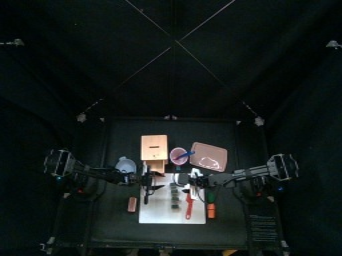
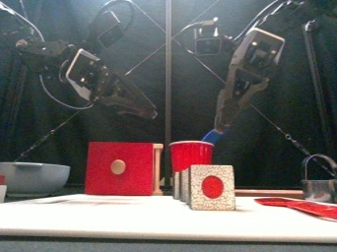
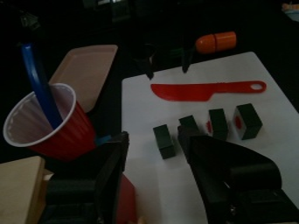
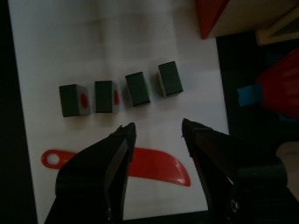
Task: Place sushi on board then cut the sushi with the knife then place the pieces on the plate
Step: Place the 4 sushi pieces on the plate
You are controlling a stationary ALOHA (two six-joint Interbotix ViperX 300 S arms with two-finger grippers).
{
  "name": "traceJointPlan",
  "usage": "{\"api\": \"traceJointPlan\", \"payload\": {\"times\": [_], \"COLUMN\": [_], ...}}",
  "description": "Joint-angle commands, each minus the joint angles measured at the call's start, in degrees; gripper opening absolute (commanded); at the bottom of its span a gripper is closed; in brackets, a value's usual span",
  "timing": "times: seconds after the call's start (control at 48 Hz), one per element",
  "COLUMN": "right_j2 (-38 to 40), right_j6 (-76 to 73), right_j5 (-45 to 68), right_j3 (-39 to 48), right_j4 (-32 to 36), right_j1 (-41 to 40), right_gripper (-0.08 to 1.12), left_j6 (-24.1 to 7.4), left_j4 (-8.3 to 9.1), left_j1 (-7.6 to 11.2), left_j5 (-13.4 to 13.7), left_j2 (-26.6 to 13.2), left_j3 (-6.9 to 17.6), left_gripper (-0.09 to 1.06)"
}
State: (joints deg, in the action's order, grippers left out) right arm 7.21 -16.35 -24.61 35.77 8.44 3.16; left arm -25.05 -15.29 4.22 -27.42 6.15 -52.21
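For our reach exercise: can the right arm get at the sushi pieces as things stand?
Probably yes: the right tool hangs open above the board, the four sushi pieces lie bare ahead of it, and the knife lies apart.

board white | sushi pieces dark green (cut face white, red centre) | knife red | cup red

Black curtain hangs in soft folds behind left gripper and right gripper. I note a bright glare high above them. Beneath both, black table, dark throughout. From overhead, curtain walls close in on either side of them too.
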Motion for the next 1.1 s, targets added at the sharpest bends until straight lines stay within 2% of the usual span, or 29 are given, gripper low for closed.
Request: {"api": "traceJointPlan", "payload": {"times": [0.021,0.188,0.396,0.5,0.688,0.917,1.104], "right_j2": [-1.3,-5.8,-10.5,-12.5,-14.7,-16.0,-16.8], "right_j6": [7.0,14.6,17.6,17.8,17.8,17.7,17.8], "right_j5": [0.1,0.2,0.5,1.3,2.6,2.8,2.8], "right_j3": [-3.7,-6.9,-9.7,-10.2,-10.6,-10.6,-10.9], "right_j4": [-4.7,-8.6,-9.3,-9.4,-9.5,-9.3,-9.2], "right_j1": [-1.9,-4.0,-5.0,-5.0,-5.2,-6.2,-6.4], "right_gripper": [0.82,0.82,0.82,0.82,0.82,0.81,0.71], "left_j6": [-0.1,0.0,0.1,0.0,0.0,0.0,0.1], "left_j4": [0.09,0.09,-1.76,-2.37,-2.46,-2.37,-2.37], "left_j1": [-0.26,-0.26,-0.26,-0.35,-0.7,-0.97,-0.97], "left_j5": [-1.8,-5.6,-6.8,-7.2,-7.7,-7.7,-7.6], "left_j2": [2.5,5.1,8.7,10.4,12.7,13.4,13.4], "left_j3": [-0.4,-3.7,-8.4,-9.8,-11.3,-12.1,-12.4], "left_gripper": [0.85,0.85,0.85,0.85,0.85,0.85,0.85]}}
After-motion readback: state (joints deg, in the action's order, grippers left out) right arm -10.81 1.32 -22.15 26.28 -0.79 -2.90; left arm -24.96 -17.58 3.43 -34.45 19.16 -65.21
